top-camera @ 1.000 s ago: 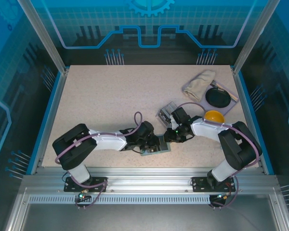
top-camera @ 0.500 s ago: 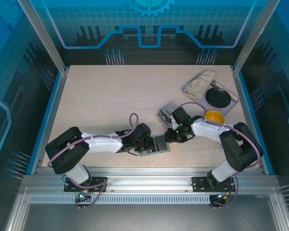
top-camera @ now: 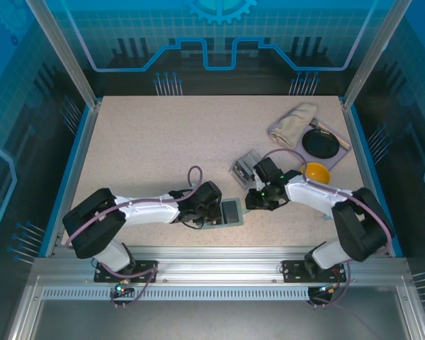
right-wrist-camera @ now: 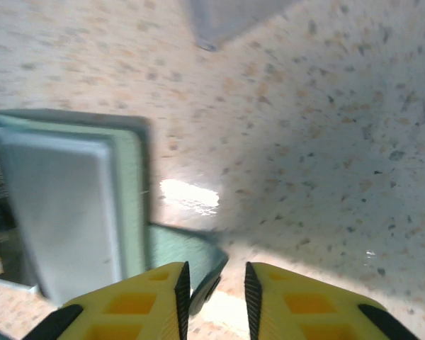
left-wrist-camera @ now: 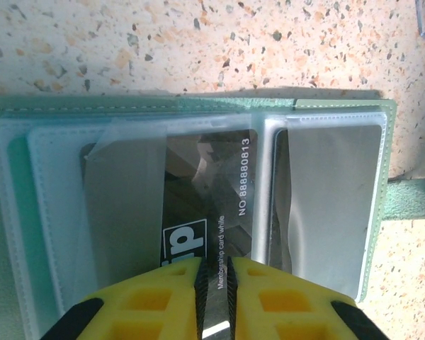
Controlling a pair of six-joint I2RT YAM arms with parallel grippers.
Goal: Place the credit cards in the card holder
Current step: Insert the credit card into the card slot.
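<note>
The card holder (top-camera: 230, 212) lies open on the table near the front edge, teal-green with clear sleeves (left-wrist-camera: 333, 198). A dark credit card (left-wrist-camera: 212, 177) with white print lies flat in it, partly under a clear sleeve. My left gripper (top-camera: 212, 211) is over the holder's left half. In the left wrist view the left gripper (left-wrist-camera: 214, 290) is all but shut, a thin slit between its fingers over the dark card, not clamping it. My right gripper (top-camera: 253, 201) is just right of the holder. In the right wrist view the right gripper (right-wrist-camera: 214, 287) is open, with the holder's green strap (right-wrist-camera: 184, 248) by its left finger.
A small clear plastic box (top-camera: 245, 167) stands just behind the right gripper. Further right are a yellow bowl (top-camera: 316, 171), a black dish (top-camera: 320, 144) on a tray and a folded cloth (top-camera: 295, 116). The table's front edge runs close below the holder.
The card holder has slid slightly left and lies flatter. My left arm has drawn back slightly to the left. My right gripper's jaws are as wide as before and stand a little off the holder's right edge.
</note>
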